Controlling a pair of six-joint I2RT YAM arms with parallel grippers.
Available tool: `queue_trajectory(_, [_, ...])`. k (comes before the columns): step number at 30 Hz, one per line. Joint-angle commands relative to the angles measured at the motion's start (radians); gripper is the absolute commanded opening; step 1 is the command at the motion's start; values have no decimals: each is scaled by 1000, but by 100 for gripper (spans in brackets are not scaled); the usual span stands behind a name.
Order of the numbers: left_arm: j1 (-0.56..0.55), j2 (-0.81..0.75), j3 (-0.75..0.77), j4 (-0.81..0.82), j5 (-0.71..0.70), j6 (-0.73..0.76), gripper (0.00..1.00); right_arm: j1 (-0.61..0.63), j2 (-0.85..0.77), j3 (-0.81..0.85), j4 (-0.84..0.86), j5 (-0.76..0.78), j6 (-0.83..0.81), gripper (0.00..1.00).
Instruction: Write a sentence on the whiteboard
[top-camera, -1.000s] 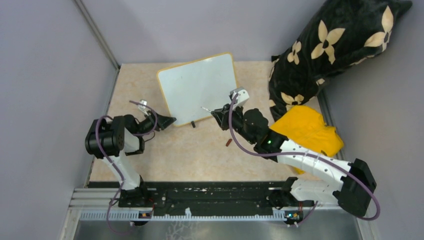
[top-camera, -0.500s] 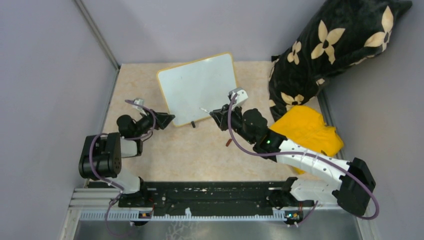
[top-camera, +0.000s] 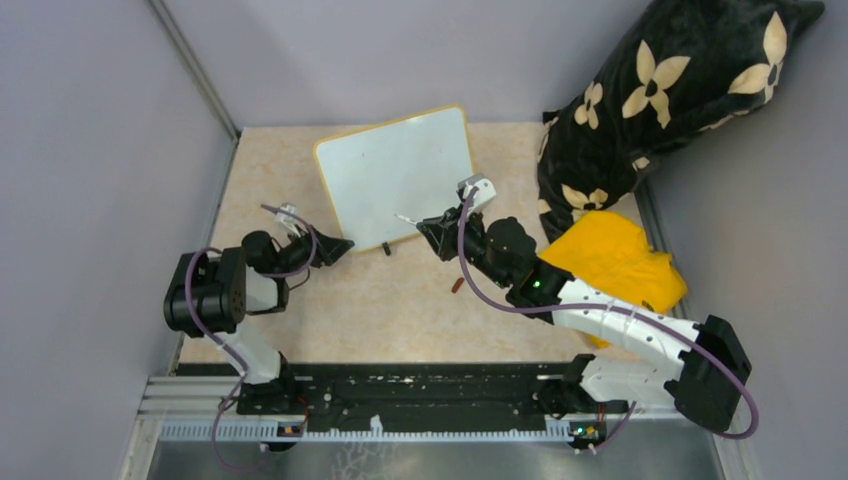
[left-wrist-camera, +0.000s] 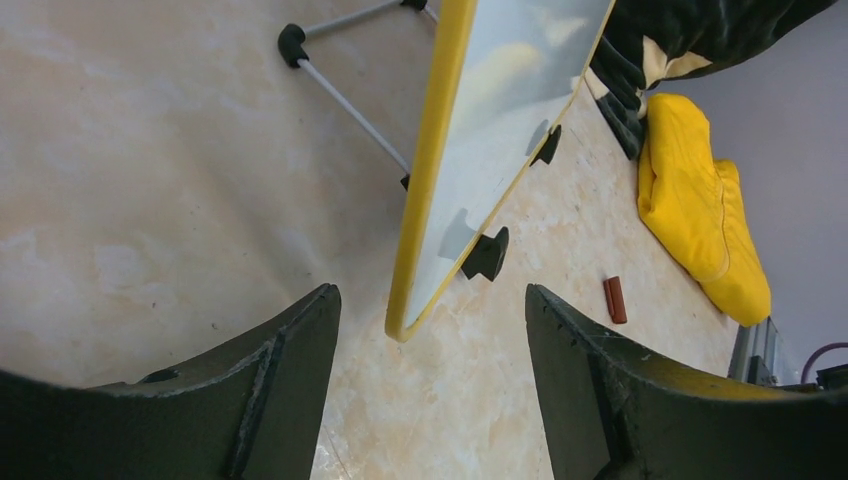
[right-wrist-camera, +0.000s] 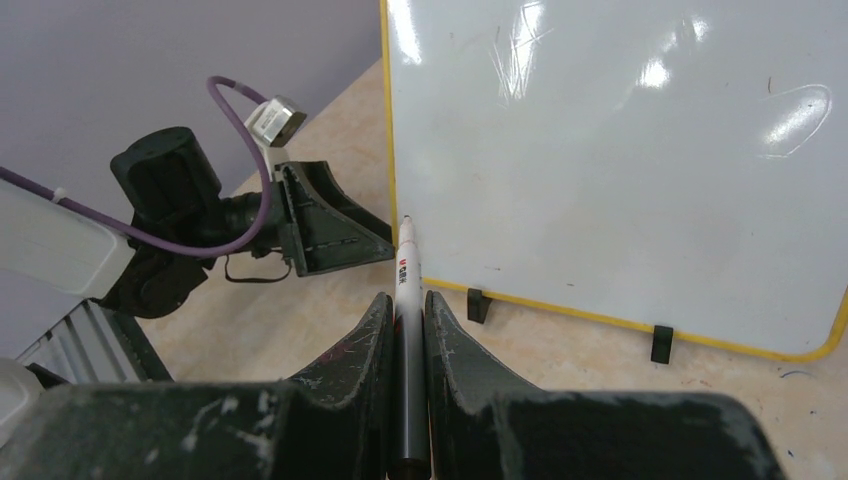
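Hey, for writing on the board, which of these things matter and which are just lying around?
For the job:
whiteboard
marker, held in the right tool

Just lying about:
black flowered cushion
yellow cloth
small red piece on the table

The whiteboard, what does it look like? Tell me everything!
The whiteboard is small, glossy white, with rounded corners and a thin yellow frame. It stands tilted back on the beige table on little black feet, propped by a grey rod behind. Nothing is written on it yet. Its near left corner sits between the left gripper's open fingers, not touching them. A marker points close to that edge.
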Motion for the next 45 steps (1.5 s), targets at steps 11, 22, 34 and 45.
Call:
queue_trajectory(11, [23,176,75,263,123,-109,64,10,13,23,40,-1,-21,0])
queue_trajectory(22, [36,240,112,312,165,-164,47,10,60,50,50,-16,-17,0])
queue_trajectory(34, [40,255,121,310,173,-178,26,10,86,65,58,-28,-8,0])
queue_trajectory(45, [39,260,123,308,174,-177,15,33,189,129,142,98,-41,0])
